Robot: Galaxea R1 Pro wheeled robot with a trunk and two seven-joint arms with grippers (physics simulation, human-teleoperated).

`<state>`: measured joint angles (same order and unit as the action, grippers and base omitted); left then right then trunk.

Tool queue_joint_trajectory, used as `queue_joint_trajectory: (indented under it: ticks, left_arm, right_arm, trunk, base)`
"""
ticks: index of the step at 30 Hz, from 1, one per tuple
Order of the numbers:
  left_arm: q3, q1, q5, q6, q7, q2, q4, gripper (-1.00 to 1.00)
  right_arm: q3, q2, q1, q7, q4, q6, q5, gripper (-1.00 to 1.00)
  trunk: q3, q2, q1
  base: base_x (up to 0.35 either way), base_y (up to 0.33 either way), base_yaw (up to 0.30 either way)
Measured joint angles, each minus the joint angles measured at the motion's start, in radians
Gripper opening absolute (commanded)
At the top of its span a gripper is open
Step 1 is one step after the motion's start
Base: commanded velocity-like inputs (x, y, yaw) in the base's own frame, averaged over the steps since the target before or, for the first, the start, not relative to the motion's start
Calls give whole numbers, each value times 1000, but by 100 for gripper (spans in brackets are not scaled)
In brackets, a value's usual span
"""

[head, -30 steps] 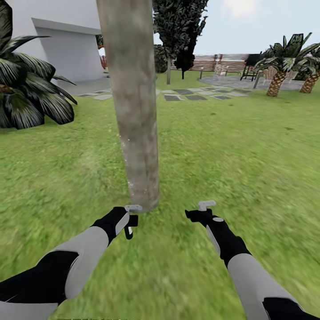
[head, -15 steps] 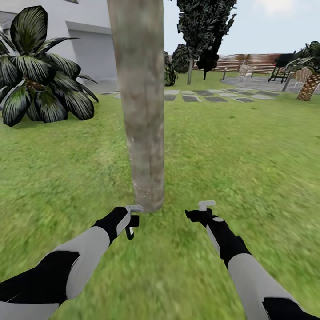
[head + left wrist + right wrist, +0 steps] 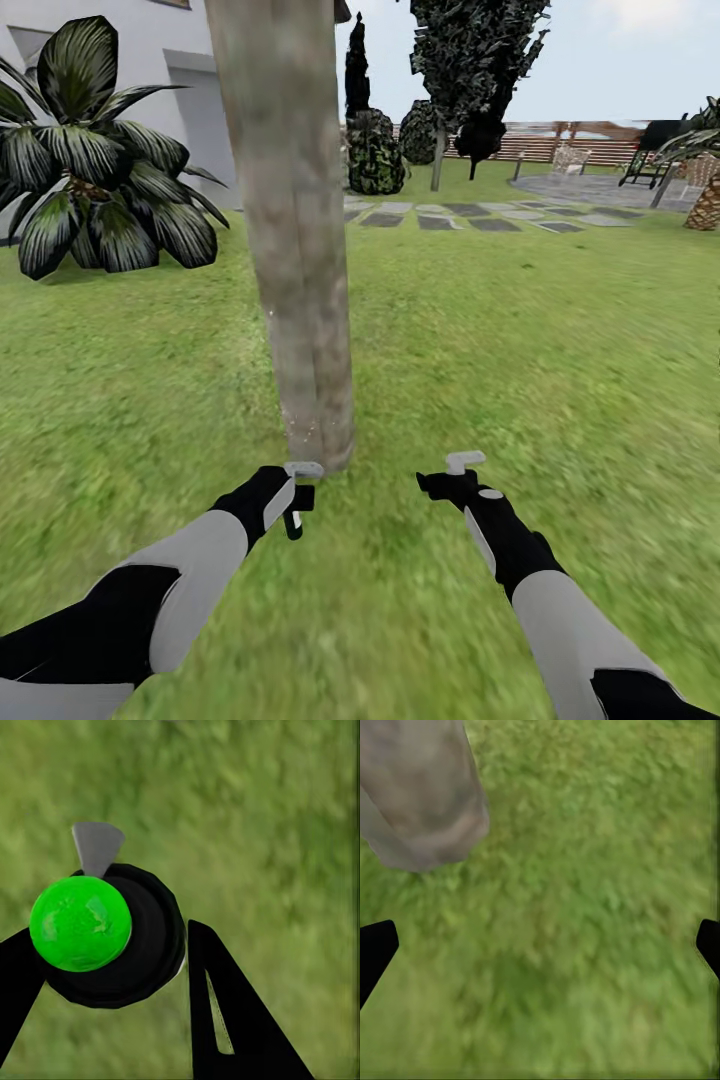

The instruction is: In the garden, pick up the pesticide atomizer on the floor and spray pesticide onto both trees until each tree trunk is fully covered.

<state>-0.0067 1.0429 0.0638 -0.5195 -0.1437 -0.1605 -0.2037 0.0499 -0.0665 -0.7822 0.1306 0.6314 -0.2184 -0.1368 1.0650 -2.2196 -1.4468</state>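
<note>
left gripper [image 3: 293, 497]: closed round the pesticide atomizer [image 3: 112, 934], a black round body with a green ball on top, seen in the left wrist view wedged between the dark fingers [image 3: 232, 1012]; a grey nozzle tip pokes out past it.
atomizer position: held low, just beside the foot of the tree trunk [image 3: 290, 230], apparently so the spray lands on the bark at close range.
right gripper [image 3: 452, 478]: empty, fingers spread wide; in the right wrist view only their dark tips show at the two edges, with lawn between them.
right arm role: parked over the grass, clear of the trunk, likely kept out of the spray line.
tree trunk: thick, mottled beige-grey, rising out of frame in the head view; its base [image 3: 424, 802] also shows in the right wrist view.
coverage: i cannot tell how much bark is already wetted.
surroundings: palm-like shrub [image 3: 95, 190] by the white house [image 3: 190, 100], stepping stones [image 3: 470, 222], slatted fence [image 3: 560, 145] far behind.
stage: judged as spraying the first reachable trunk.
</note>
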Motion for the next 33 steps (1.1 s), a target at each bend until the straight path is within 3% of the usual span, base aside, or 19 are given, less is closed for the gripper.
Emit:
queue_joint_trajectory:
  ticks: [7,16,19,20,24,26,28,33]
  left_arm:
    - [1,-18,0,1,1,9,-3,-100]
    - [2,-18,24,4,-11,8,-13,-100]
    - [-2,-18,23,-15,-7,11,-85,-100]
    - [-3,-14,23,-40,-7,13,-112,-100]
    - [-3,0,17,-265,-6,23,-251,-100]
    - [-3,28,13,-404,-7,37,-335,-100]
    - [-3,76,5,-482,-9,57,-372,-100]
    - [-2,190,19,-495,-7,59,-357,-100]
  right_arm:
    - [4,6,0,0,6,1,1,100]
    - [6,6,0,0,12,0,1,100]
    - [6,6,0,0,12,0,1,100]
    - [6,6,0,-1,12,0,1,100]
    - [6,8,0,-2,12,0,1,100]
    - [6,8,0,-1,12,0,1,100]
    - [6,8,0,0,12,0,1,100]
    - [6,8,0,0,12,0,1,100]
  trunk:
    - [0,0,0]
    - [2,0,0]
    - [2,0,0]
    - [2,0,0]
    - [2,0,0]
    - [2,0,0]
    - [2,0,0]
    - [2,0,0]
  base:
    - [-4,-12,17]
    - [-246,0,170]
    - [-20,0,7]
    - [-4,0,1]
    - [0,0,0]
    - [0,0,0]
    - [0,0,0]
    - [0,0,0]
